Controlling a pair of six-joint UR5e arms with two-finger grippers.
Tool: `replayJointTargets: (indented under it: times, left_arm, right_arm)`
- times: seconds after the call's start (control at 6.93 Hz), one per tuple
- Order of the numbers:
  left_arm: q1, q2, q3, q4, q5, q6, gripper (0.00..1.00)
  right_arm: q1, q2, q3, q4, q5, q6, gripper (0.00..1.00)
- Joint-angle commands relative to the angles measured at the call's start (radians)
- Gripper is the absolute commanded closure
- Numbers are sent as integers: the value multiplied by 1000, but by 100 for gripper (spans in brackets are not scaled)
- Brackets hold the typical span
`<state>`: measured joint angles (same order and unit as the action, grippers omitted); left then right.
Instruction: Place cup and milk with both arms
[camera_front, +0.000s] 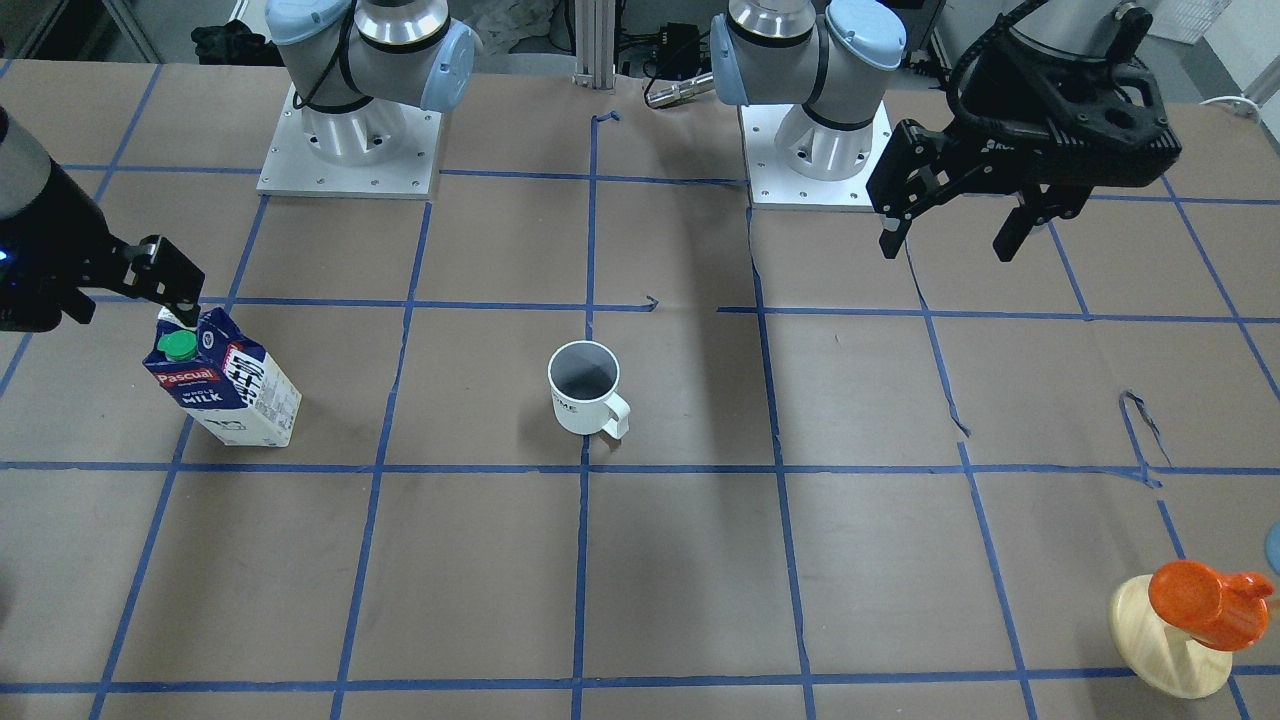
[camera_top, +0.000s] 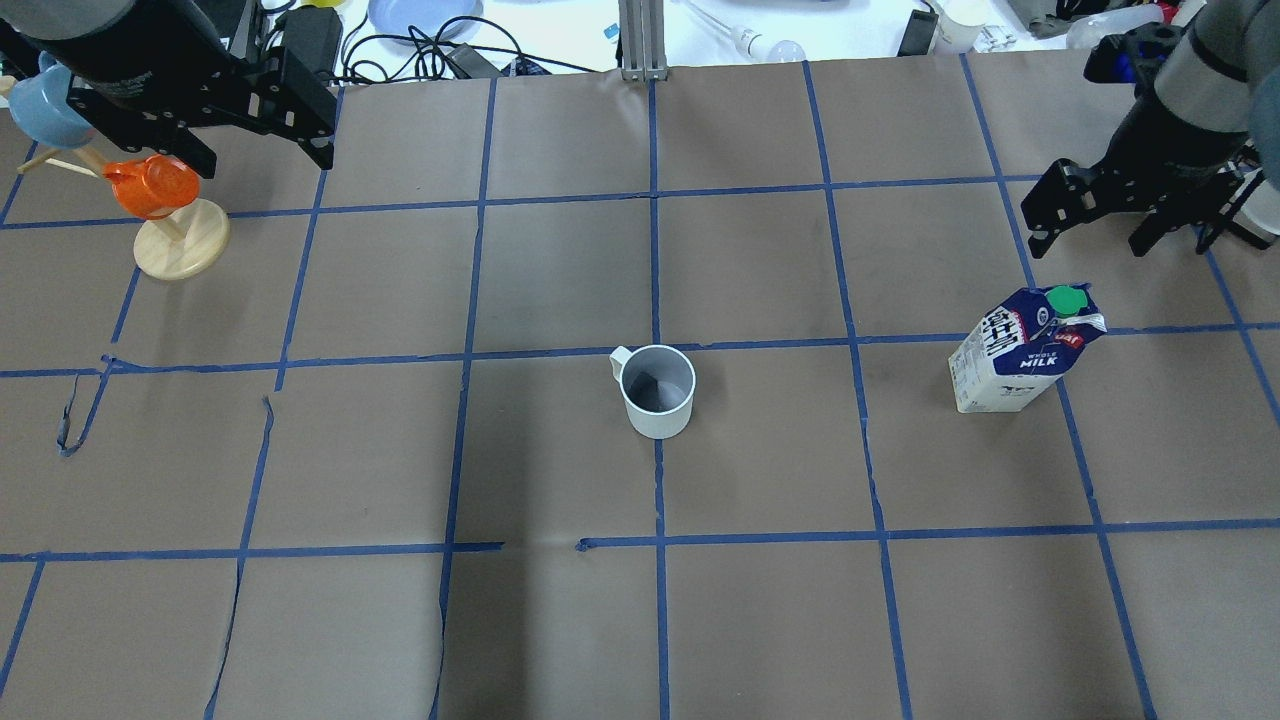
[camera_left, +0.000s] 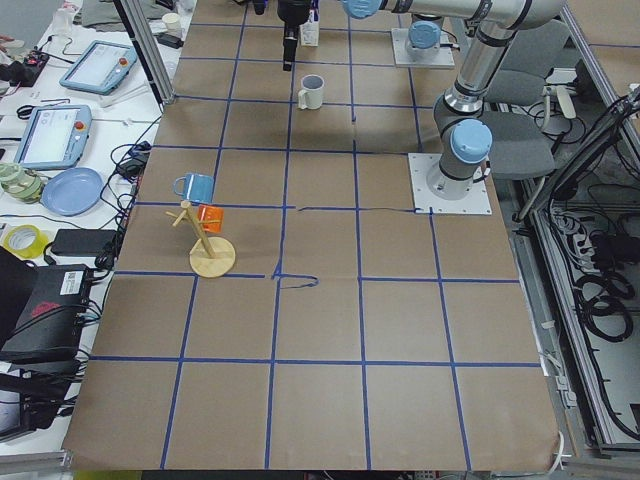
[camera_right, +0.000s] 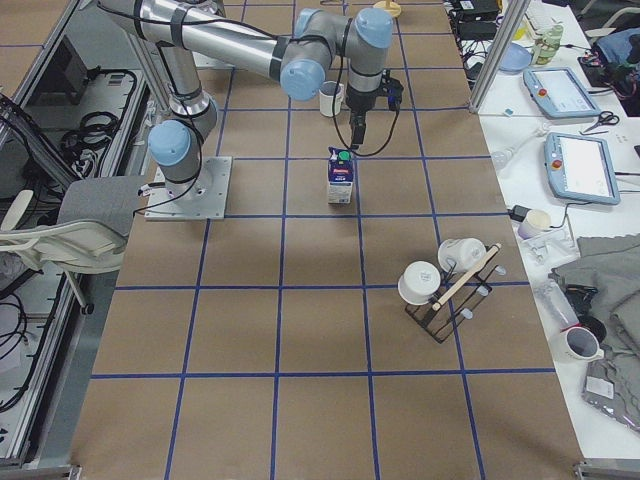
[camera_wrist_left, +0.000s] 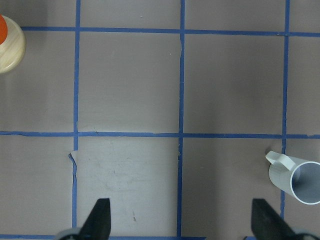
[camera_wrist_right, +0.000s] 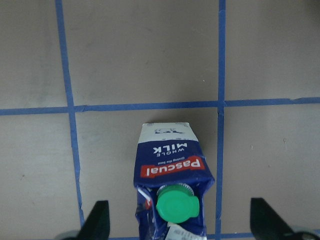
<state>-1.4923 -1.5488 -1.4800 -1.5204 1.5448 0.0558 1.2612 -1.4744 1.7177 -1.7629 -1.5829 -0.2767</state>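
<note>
Brown paper tabletop (camera_top: 560, 620): gridded with blue tape (camera_top: 655, 250).
White ceramic cup (camera_top: 658, 391): upright, table centre.
Navy-and-white milk carton (camera_top: 1020, 365): upright, robot's right side.
Left gripper (camera_front: 948, 245): spread, empty, above bare paper.
Right gripper (camera_top: 1088, 240): spread wide above the carton.
Side bench (camera_left: 100, 130): tablets (camera_left: 50, 135), cables (camera_left: 130, 165).

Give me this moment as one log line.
left gripper open, empty, away from cup | right gripper open above milk, not gripping | cup and milk upright on table
</note>
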Motion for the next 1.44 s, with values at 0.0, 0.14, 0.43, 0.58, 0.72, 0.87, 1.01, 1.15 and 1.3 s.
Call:
replayJointTargets:
  times: [0.0, 0.14, 0.43, 0.58, 0.72, 0.87, 1.01, 1.15, 1.3]
  left_arm:
    - [0, 0, -3, 5, -2, -2, 0]
    - [0, 3, -6, 5, -3, -4, 0]
    - [0, 6, -14, 5, -2, -4, 0]
    - [0, 6, -13, 5, -2, -5, 0]
    - [0, 7, -14, 5, -2, -4, 0]
    - [0, 7, -16, 5, -2, -4, 0]
    - [0, 7, -16, 3, -2, -4, 0]
    - [0, 7, -19, 5, -2, -4, 0]
    - [0, 10, -19, 5, -2, -4, 0]
  right_arm:
    - [-5, 34, 75, -60, 4, 10, 0]
    - [-5, 45, 76, -58, 3, 10, 0]
    - [1, 45, 74, -24, -17, 1, 11]
    - [1, 43, 74, 23, -47, -1, 33]
    - [1, 36, 74, 46, -48, -2, 46]
    - [1, 36, 73, 81, -49, -7, 54]
    - [1, 34, 69, 85, -48, -7, 60]
    - [3, 34, 65, 85, -45, -7, 60]
    - [16, 32, 42, 83, -32, -4, 60]
